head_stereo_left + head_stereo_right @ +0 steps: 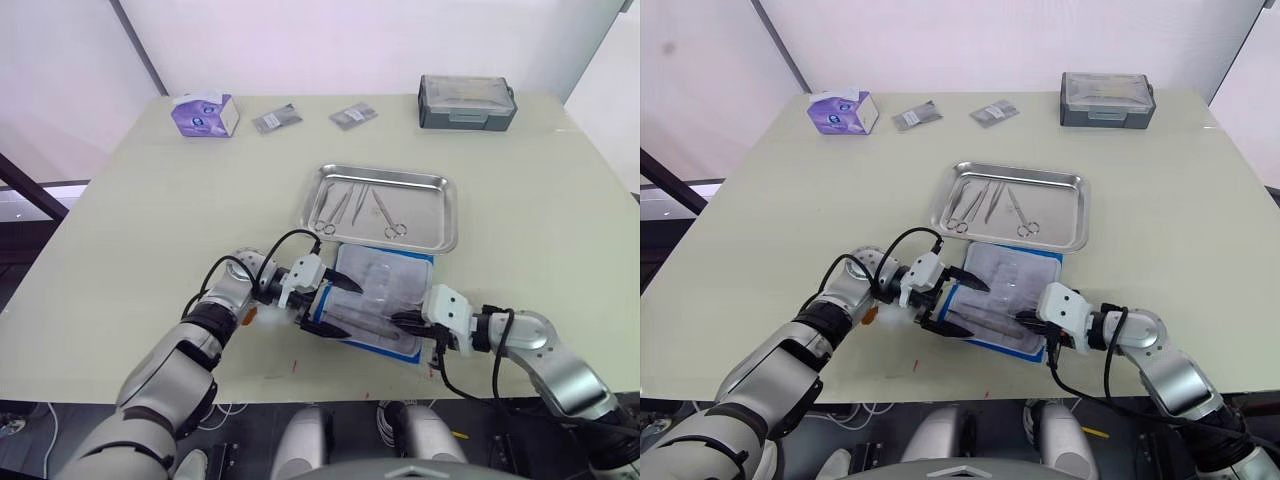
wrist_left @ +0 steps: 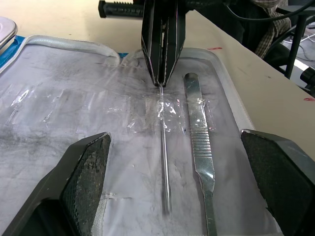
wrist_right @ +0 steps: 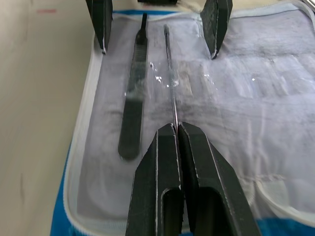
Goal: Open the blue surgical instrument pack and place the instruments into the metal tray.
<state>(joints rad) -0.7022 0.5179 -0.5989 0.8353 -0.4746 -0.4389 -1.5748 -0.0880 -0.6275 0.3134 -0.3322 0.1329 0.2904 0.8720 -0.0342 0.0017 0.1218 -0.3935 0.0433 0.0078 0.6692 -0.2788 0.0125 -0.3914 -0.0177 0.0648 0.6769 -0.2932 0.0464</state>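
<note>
Pinching thin probe [image 3: 170, 78], right claw [image 3: 177, 129]

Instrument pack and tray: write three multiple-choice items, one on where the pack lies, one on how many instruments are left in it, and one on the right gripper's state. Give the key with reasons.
1. Where does the blue surgical instrument pack lie relative to the metal tray?
A. on the robot's side of it
B. inside it
C. on its far side

2. How many instruments lie in the pack?
A. none
B. two
C. five

3. The right gripper is
A. wide open
B. shut on the thin rod
C. shut on the pack's blue edge

Key:
1 A: the open pack sits just nearer the robot than the tray's near rim.
2 B: only the thin rod and a flat handle lie on the lining.
3 B: its fingers meet on the rod's end.
</note>
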